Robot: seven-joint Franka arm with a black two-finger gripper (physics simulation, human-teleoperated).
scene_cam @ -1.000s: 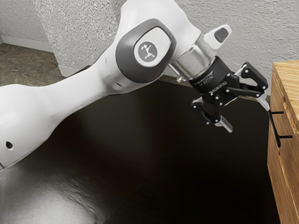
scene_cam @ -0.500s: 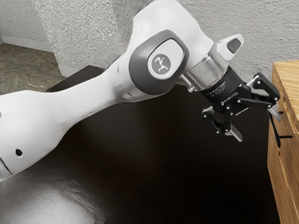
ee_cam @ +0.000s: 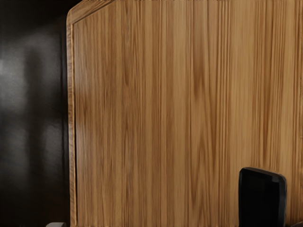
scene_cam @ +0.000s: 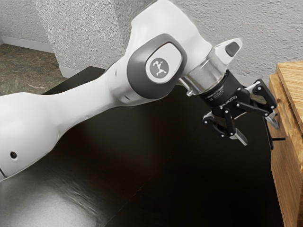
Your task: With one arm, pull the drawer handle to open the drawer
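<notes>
Your gripper has fingers apart; the drawer handle, long axis upright, lies just at its 3 o'clock.

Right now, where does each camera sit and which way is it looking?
Exterior view: beside the arm, looking across the table toward the cabinet; arm and open gripper show.
Wrist view: on the hand, facing the cabinet's front close up; a black piece, likely a finger, shows.
Shared: cabinet and table.
</notes>
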